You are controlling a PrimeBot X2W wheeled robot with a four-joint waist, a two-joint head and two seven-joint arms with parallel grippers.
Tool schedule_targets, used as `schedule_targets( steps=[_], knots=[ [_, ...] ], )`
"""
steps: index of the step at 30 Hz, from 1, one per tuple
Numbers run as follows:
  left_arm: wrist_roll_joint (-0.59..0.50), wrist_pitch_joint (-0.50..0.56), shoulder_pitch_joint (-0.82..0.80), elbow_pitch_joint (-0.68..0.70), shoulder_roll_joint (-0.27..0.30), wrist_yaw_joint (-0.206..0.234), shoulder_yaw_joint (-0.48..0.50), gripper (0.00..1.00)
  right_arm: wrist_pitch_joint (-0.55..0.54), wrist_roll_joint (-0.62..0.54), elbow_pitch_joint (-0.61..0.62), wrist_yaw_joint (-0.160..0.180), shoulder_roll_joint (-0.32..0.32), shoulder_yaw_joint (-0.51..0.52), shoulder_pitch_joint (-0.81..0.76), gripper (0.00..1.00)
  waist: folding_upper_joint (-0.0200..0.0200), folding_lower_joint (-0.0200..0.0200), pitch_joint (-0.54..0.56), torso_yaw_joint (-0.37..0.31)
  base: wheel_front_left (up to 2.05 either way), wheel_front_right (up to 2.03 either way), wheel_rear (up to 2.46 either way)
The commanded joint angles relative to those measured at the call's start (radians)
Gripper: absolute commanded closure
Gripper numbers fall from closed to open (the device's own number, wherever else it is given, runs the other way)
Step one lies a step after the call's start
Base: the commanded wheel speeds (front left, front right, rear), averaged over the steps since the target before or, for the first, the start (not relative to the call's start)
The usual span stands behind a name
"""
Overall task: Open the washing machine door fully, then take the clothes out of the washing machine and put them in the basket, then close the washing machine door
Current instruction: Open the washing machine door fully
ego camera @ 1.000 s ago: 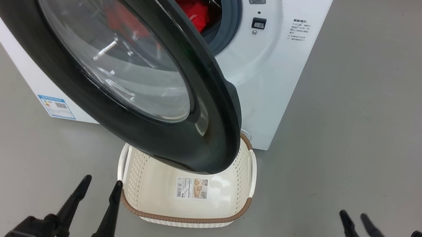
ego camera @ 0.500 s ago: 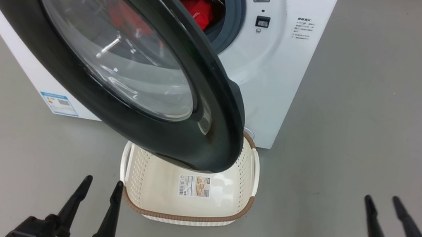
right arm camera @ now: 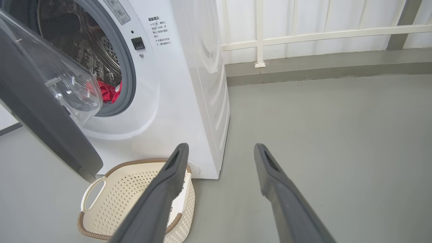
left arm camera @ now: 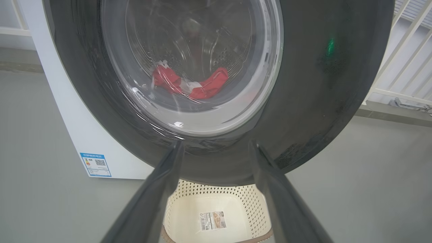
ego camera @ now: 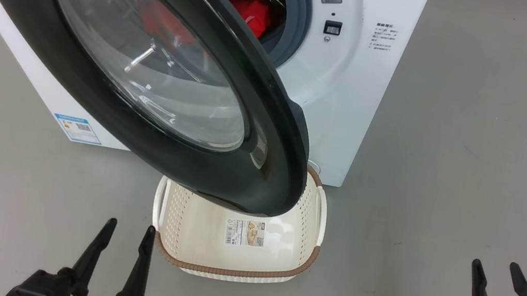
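The left gripper (ego camera: pixel 130 226) sits at the lower left of the head view, its two dark fingers spread and holding nothing, their tips just beside the near left corner of the basket (ego camera: pixel 229 272). The right gripper (ego camera: pixel 494 264) is well off to the right over the grey floor (ego camera: pixel 477 148), its fingers also spread and empty.

The basket stands on the floor right in front of the machine. It is cream, perforated and brown-rimmed, with nothing in it but a label sticker (ego camera: pixel 245 232) on its bottom.

Above it hangs the washing machine door (ego camera: pixel 150 68), swung partway out, its lower edge overhanging the basket's far half. It has a broad glossy black rim around a bulging clear glass bowl.

Behind is the white washing machine (ego camera: pixel 350 93), with a grey rubber ring (ego camera: pixel 297 12) round the opening. The clothes (ego camera: pixel 250 10) lie inside the drum, bright red with a pale piece beside them.
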State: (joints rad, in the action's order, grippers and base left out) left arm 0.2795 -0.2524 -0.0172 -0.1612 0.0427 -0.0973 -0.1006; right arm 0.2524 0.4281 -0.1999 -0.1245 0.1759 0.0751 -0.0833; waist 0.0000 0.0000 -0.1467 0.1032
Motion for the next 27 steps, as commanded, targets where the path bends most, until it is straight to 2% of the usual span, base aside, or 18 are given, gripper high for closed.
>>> schedule_targets(
  steps=[1,18,19,20,21,22,23,24,27],
  knots=[
    [-0.008,-0.009,-0.002,0.029,0.008,-0.005,0.031,0.00,0.009,-0.012,0.024,-0.006,0.016,-0.015,0.001,0.00,0.0000,0.0000,0.000,-0.001,0.00,0.00,0.00],
    [-0.001,-0.009,-0.007,0.026,0.008,-0.004,0.026,0.00,0.009,0.000,0.048,-0.006,0.006,-0.026,0.026,0.00,0.0000,0.0000,0.000,0.006,0.00,0.00,0.00],
    [0.000,-0.009,-0.008,0.026,0.008,-0.004,0.025,0.00,0.009,0.014,0.050,-0.006,0.003,-0.031,0.032,0.24,0.0000,0.0000,0.000,0.008,0.00,0.00,0.00],
    [0.002,-0.009,-0.007,0.027,0.008,-0.002,0.025,0.00,0.009,0.038,0.050,-0.006,-0.003,-0.037,0.039,0.52,0.0000,0.0000,0.000,0.010,0.00,0.00,0.00],
    [0.004,-0.009,-0.006,0.029,0.008,0.000,0.026,0.00,0.009,0.060,0.052,-0.006,-0.006,-0.045,0.049,0.57,0.0000,0.0000,0.000,0.011,0.00,0.00,0.00],
    [0.007,-0.009,-0.005,0.031,0.008,0.002,0.026,0.00,0.009,0.079,0.057,-0.006,-0.006,-0.056,0.061,0.80,0.0000,0.0000,0.000,0.013,0.00,0.00,0.00],
    [0.009,-0.009,-0.004,0.033,0.008,0.004,0.026,0.00,0.009,0.104,0.063,-0.006,-0.007,-0.070,0.073,0.97,0.0000,0.0000,-0.001,0.016,0.00,0.00,0.00],
    [0.011,-0.009,-0.003,0.036,0.008,0.006,0.025,0.00,0.009,0.133,0.069,-0.006,-0.008,-0.087,0.086,1.00,0.0000,0.0000,-0.002,0.018,0.00,0.00,0.00],
    [0.020,-0.009,0.001,0.042,0.008,0.011,0.020,0.00,0.009,0.188,0.090,-0.006,0.008,-0.139,0.132,1.00,0.0000,0.0000,-0.005,0.027,0.00,0.00,0.00]
  ],
)
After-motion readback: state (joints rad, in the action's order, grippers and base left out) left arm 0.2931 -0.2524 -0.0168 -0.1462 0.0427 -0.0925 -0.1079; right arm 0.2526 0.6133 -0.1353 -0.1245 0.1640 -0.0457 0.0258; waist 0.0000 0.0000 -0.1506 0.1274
